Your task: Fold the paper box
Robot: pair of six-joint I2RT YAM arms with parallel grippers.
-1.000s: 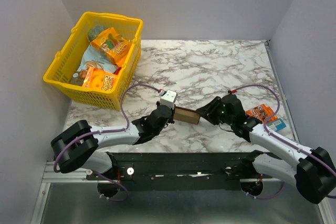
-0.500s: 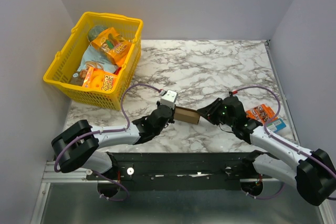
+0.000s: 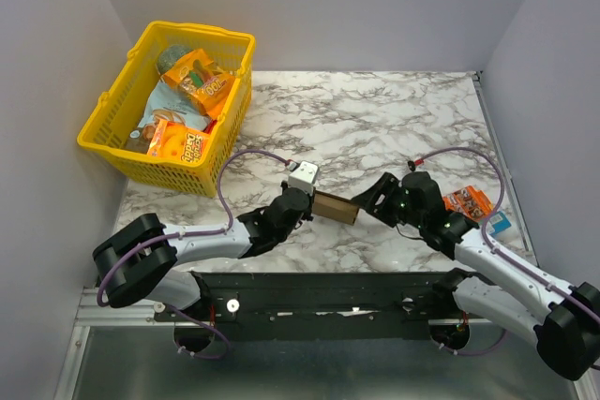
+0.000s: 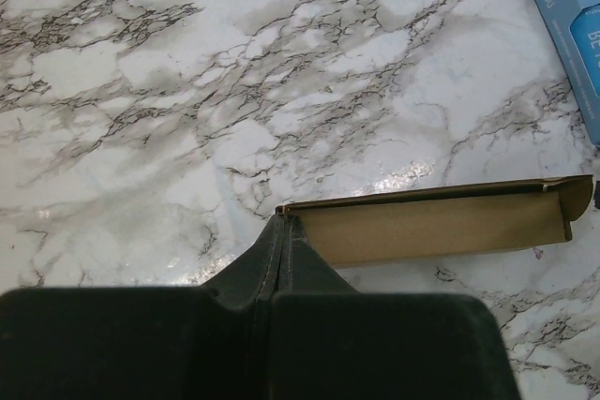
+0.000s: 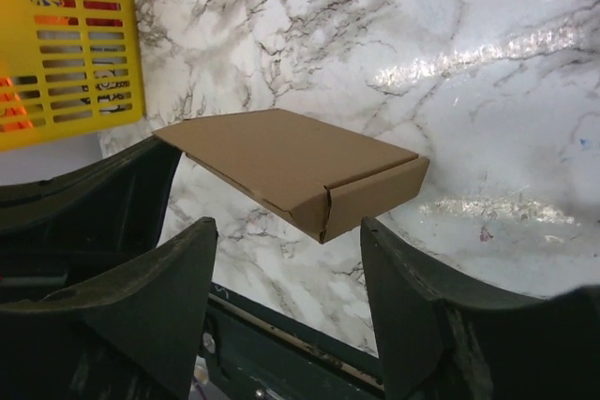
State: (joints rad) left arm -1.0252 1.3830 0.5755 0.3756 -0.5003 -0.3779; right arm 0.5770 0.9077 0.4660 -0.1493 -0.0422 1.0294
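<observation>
The paper box [image 3: 336, 206] is a small flat brown cardboard box, not yet fully folded shut, held just above the marble table between the two arms. My left gripper [image 3: 307, 201] is shut on its left end; in the left wrist view the closed fingertips [image 4: 282, 229] pinch the corner of the paper box [image 4: 431, 227], seen edge-on. My right gripper [image 3: 371, 199] is open just right of the box. In the right wrist view the paper box [image 5: 291, 164] floats ahead of and above the gap between the two spread fingers [image 5: 164, 269], which do not touch it.
A yellow basket [image 3: 103, 128] with snack packets stands at the back left. An orange printed packet [image 3: 468, 201] and a slim blue packet [image 3: 497, 223] lie at the right beside my right arm. The blue packet also shows in the left wrist view [image 4: 574, 21].
My right arm has shifted slightly right and back from the box, its cable loop moving with it. The left gripper and the box have stayed in place.
</observation>
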